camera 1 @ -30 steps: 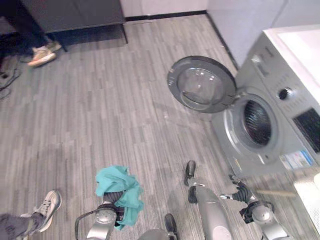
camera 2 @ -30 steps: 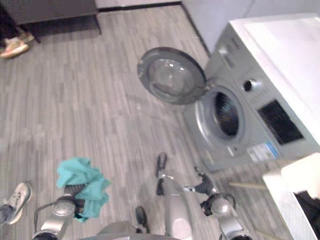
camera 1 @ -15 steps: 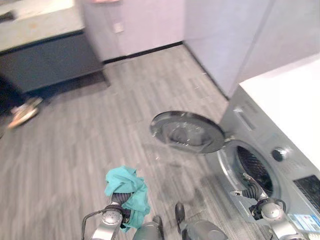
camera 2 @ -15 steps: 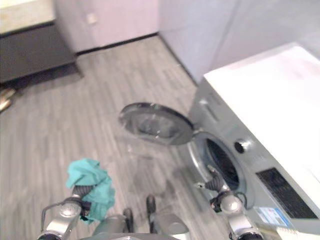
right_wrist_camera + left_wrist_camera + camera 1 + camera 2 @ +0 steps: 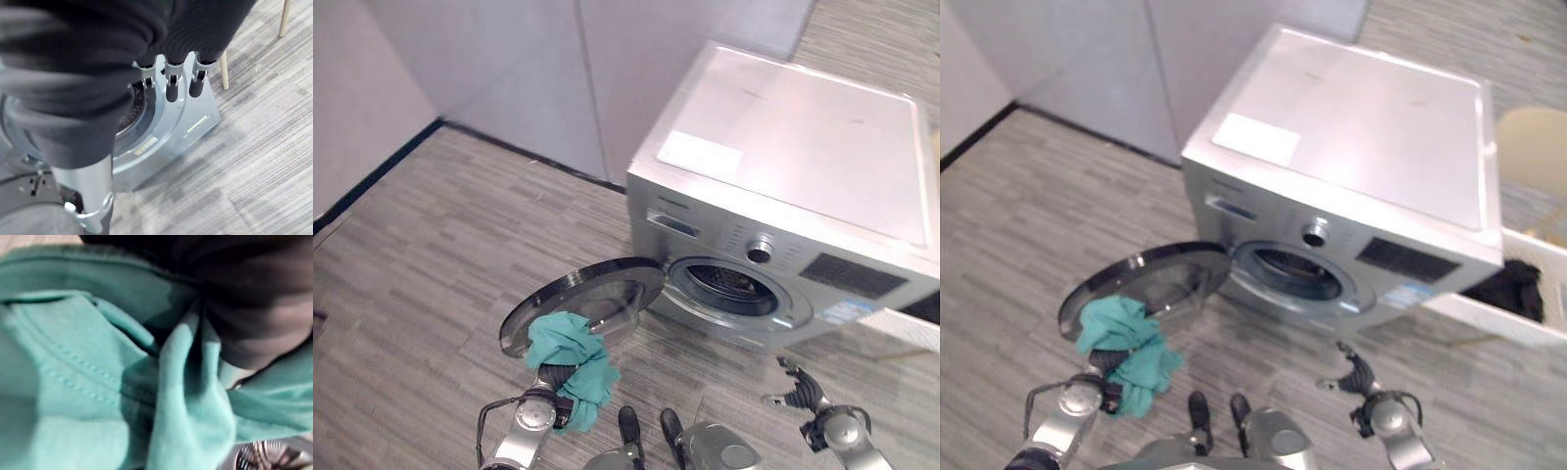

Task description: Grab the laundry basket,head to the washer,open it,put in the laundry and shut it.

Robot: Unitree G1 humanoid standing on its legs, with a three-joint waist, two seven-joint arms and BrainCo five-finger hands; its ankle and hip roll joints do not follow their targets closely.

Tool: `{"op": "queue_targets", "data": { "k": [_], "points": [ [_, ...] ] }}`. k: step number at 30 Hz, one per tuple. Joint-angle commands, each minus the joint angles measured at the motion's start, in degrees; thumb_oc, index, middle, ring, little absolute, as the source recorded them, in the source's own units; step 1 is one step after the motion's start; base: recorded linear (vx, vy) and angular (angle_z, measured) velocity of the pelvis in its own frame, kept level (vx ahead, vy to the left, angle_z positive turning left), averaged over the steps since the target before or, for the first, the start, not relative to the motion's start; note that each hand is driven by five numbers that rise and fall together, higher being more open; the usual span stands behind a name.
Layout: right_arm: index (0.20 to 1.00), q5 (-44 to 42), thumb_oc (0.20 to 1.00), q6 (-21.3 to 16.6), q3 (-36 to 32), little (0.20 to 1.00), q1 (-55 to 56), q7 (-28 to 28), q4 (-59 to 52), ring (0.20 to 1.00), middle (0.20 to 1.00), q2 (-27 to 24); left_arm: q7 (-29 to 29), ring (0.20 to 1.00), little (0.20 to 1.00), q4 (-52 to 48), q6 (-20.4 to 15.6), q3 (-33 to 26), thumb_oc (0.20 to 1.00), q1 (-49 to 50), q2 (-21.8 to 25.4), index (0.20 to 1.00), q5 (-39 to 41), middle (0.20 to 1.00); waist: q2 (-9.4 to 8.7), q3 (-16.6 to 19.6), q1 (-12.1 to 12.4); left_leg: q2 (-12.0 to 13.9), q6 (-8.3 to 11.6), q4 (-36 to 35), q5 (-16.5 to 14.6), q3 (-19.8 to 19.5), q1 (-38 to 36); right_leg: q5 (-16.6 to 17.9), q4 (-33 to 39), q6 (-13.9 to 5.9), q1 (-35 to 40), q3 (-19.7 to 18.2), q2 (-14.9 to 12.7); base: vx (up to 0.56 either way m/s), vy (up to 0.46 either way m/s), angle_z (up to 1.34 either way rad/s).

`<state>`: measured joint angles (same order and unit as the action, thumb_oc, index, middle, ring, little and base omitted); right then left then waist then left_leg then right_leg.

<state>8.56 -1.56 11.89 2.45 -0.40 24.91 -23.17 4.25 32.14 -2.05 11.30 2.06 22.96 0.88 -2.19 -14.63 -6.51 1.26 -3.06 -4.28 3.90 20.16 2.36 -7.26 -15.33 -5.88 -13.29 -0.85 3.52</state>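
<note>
Left eye view: the washer (image 5: 783,176) fills the centre and right of the frame, its round door (image 5: 582,304) swung fully open and lying low at centre left, the drum opening (image 5: 729,286) dark and exposed. At lower left the left robot hand (image 5: 553,387) is wrapped in a teal garment (image 5: 570,352), fingers closed into the cloth. At lower right the right robot hand (image 5: 798,387) hangs loose-fingered and holds nothing. The step in hand appears to be loading. Next, the left arm would need to swing the garment right, past the door, into the drum and release.
</note>
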Motion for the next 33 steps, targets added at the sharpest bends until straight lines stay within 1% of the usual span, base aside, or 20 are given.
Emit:
{"op": "queue_targets", "data": {
  "k": [1,2,5,6,7,8,10,11,13,14,15,18,19,21,22,23,24,25,28,33],
  "points": [
    [1.0,0.8,1.0,-1.6,0.5,1.0,1.3,-0.1,-0.8,1.0,1.0,-0.9,1.3,0.2,0.2,-3.3,-2.8,-1.5,0.2,1.3,0.7,0.2,-2.7,0.2,-0.62,2.5,1.6,2.8,4.67,5.1,-9.2,-0.4,-2.9,3.6,8.0,-0.81,3.3,17.3,-9.0,0.12,-0.172,-1.32],
    [1.0,1.4,1.0,-1.5,1.1,1.0,1.0,0.1,-0.9,1.0,1.0,-0.9,1.1,0.2,0.2,-4.2,-3.1,-2.1,0.2,2.4,0.6,0.2,-2.4,0.2,-0.93,3.2,2.4,3.6,5.08,5.3,-9.4,3.1,-4.1,4.0,9.7,-0.88,5.2,23.1,-11.0,0.11,-0.124,-1.3],
    [1.0,1.8,1.0,-1.2,0.9,1.0,1.3,0.1,-0.9,1.0,1.0,-1.1,1.0,0.2,0.2,-4.2,-3.1,-2.4,0.2,2.7,0.5,0.2,-2.7,0.2,-1.25,3.4,2.4,3.9,5.21,8.3,-10.8,5.1,-4.2,4.2,10.6,-1.19,5.5,22.6,-11.4,0.11,-0.138,-1.29],
    [1.0,2.0,1.0,-1.0,0.6,1.0,1.7,0.2,-1.4,1.0,1.0,-1.8,1.1,0.2,0.2,-4.1,-3.3,-2.6,0.2,2.5,-0.4,0.2,-2.1,0.2,-1.24,2.8,2.2,5.2,5.46,14.0,-12.6,6.4,-2.9,3.9,10.4,-0.84,5.7,21.1,-11.5,0.1,-0.151,-0.49],
    [1.0,2.0,1.0,-0.9,0.6,1.0,1.4,0.1,-2.0,1.0,1.0,-3.2,1.4,0.2,0.2,-4.5,-3.3,-2.5,0.2,1.9,-1.1,0.2,-1.1,0.2,-1.0,1.5,2.1,7.0,5.81,19.6,-13.2,6.0,-1.5,3.1,9.6,-0.1,5.7,20.0,-11.3,0.1,-0.157,-0.06],
    [1.0,2.0,1.0,-0.9,0.6,1.0,1.3,0.1,-2.0,1.0,1.0,-3.3,1.5,0.2,0.2,-4.4,-3.3,-2.5,0.2,1.8,-1.2,0.2,-1.1,0.2,-0.8,1.4,2.2,7.3,5.94,20.3,-13.5,5.9,-1.2,3.0,9.5,0.0,5.7,20.0,-11.1,0.02,-0.105,-0.37],
    [1.0,1.8,1.0,-0.7,0.7,1.0,0.2,-0.6,-1.9,1.0,1.0,-4.7,2.2,0.2,0.2,-4.3,-3.4,-1.9,0.2,0.4,-1.9,0.2,-0.2,0.2,-0.33,-0.3,2.5,8.9,7.25,25.0,-11.5,3.1,1.1,1.9,8.9,1.05,5.7,19.0,-10.0,-0.01,-0.069,-0.62],
    [1.0,1.5,1.0,-0.6,0.7,1.0,-0.1,-0.8,-2.1,1.0,1.0,-4.9,2.3,0.2,0.2,-4.3,-3.4,-1.6,0.2,-0.1,-2.2,0.2,0.2,0.2,-0.24,-0.8,2.8,8.7,7.42,25.4,-10.9,1.0,2.3,1.6,8.9,1.24,5.6,18.5,-9.7,0.0,-0.05,-0.41],
    [1.0,0.9,1.0,-0.9,0.8,1.0,-0.6,-1.3,-2.9,1.0,1.0,-5.3,3.2,0.2,0.2,-4.8,-3.7,-0.8,0.2,-1.6,-2.2,0.2,0.6,0.2,-0.63,-1.9,3.5,6.1,6.93,24.4,-12.5,-4.7,6.7,1.2,8.7,1.07,5.0,16.9,-9.2,-0.03,-0.043,-0.3],
    [1.0,0.5,1.0,-1.0,1.0,1.0,-1.2,-1.6,-3.1,1.0,1.0,-5.3,3.7,0.2,0.2,-4.9,-3.7,-0.4,0.2,-2.6,-2.1,0.2,0.9,0.2,-1.44,-2.8,3.7,5.2,6.51,23.1,-10.8,-6.2,9.5,2.1,8.5,1.42,3.8,16.5,-9.5,-0.14,-0.043,-0.26],
    [1.0,-0.3,1.0,-1.3,1.4,1.0,-2.1,-2.8,-3.1,1.0,1.0,-5.2,5.3,0.2,0.2,-5.2,-4.1,0.6,0.2,-5.1,-1.8,0.2,1.0,0.2,-1.76,-5.0,4.2,4.8,7.17,21.1,-8.4,-9.2,13.6,1.8,6.9,1.22,2.0,14.8,-8.8,-0.15,-0.015,-0.23],
    [1.0,-0.6,1.0,-1.6,1.8,1.0,-3.8,-4.2,-3.8,1.0,1.0,-5.4,7.6,0.2,0.2,-6.1,-4.5,1.0,0.2,-9.0,-1.0,0.2,1.2,0.2,-1.86,-7.9,3.8,4.7,6.53,20.1,-7.7,-10.5,16.6,1.1,-0.2,1.47,-5.3,12.4,-8.1,-0.11,0.075,-0.41],
    [1.0,-0.7,1.0,-1.6,2.1,1.0,-4.6,-4.8,-4.0,1.0,1.0,-5.6,8.5,0.2,0.2,-6.4,-4.6,1.5,0.2,-10.6,-0.7,0.2,1.3,0.2,-1.76,-8.7,3.5,4.5,6.47,22.2,-9.6,-10.7,18.5,-0.6,-3.6,1.24,-8.0,11.4,-8.5,-0.06,0.142,-0.61],
    [1.0,-1.3,1.0,-1.7,2.1,1.0,-5.6,-5.6,-5.1,1.0,1.0,-5.6,10.2,0.2,0.2,-6.7,-4.7,1.9,0.2,-13.2,-0.3,0.2,1.4,0.2,-1.94,-9.2,3.1,4.4,5.23,26.1,-11.2,-9.4,22.4,-1.9,-8.2,1.89,-13.1,10.3,-9.0,-0.06,0.134,-0.7],
    [1.0,-1.8,1.0,-2.0,1.9,1.0,-6.6,-6.6,-6.0,1.0,1.0,-5.6,12.0,0.2,0.2,-7.0,-4.9,2.4,0.2,-16.0,0.0,0.2,1.5,0.2,-2.12,-10.2,2.7,4.7,4.53,29.7,-12.5,-8.6,25.5,-2.8,-11.6,2.16,-16.3,10.3,-9.6,-0.07,0.097,-0.34],
    [1.0,-2.1,1.0,-2.0,1.9,1.0,-6.9,-6.7,-7.0,1.0,1.0,-5.6,12.4,0.2,0.2,-6.8,-4.8,2.6,0.2,-17.2,0.0,0.2,1.6,0.2,-2.12,-10.3,2.3,5.2,4.21,32.3,-13.4,-8.0,27.4,-3.4,-13.8,2.46,-18.4,9.8,-9.9,-0.11,0.078,0.06],
    [1.0,-2.4,1.0,-2.4,2.0,1.0,-8.4,-7.5,-8.4,1.0,1.0,-5.8,14.2,0.2,0.2,-6.6,-4.8,2.8,0.2,-20.5,0.3,0.2,1.7,0.2,-2.06,-10.8,1.6,5.9,3.63,37.1,-15.2,-7.6,31.5,-4.5,-17.6,3.06,-22.7,9.0,-10.3,-0.05,0.047,0.13],
    [1.0,-2.4,1.0,-2.4,2.0,1.0,-8.5,-7.5,-8.4,1.0,1.0,-5.8,14.2,0.2,0.2,-6.6,-4.9,2.8,0.2,-20.6,0.3,0.2,1.7,0.2,-2.01,-10.6,1.6,6.0,3.62,37.5,-15.3,-7.6,31.9,-4.6,-17.9,3.06,-23.1,8.9,-10.3,-0.08,0.048,-0.02],
    [1.0,-2.9,1.0,-2.9,2.2,1.0,-11.3,-8.7,-11.7,1.0,1.0,-5.8,17.1,0.2,0.2,-6.1,-4.9,3.5,0.2,-27.5,1.3,0.2,1.8,0.2,-1.93,-11.7,-0.1,7.7,2.98,47.4,-18.9,-6.7,39.6,-7.1,-26.1,4.05,-31.4,7.2,-10.5,-0.07,0.044,-0.11],
    [1.0,-4.3,1.0,-5.2,2.5,1.0,-14.1,-8.9,-17.0,1.0,1.0,-7.0,21.4,0.2,0.2,-1.2,-4.6,5.3,0.2,-42.7,8.3,0.2,-0.5,0.2,-1.1,-12.0,-3.2,10.7,1.53,58.4,-23.4,-5.5,50.3,-10.3,-36.1,5.05,-44.3,3.9,-9.5,-0.03,0.056,-0.24]
  ]
}}
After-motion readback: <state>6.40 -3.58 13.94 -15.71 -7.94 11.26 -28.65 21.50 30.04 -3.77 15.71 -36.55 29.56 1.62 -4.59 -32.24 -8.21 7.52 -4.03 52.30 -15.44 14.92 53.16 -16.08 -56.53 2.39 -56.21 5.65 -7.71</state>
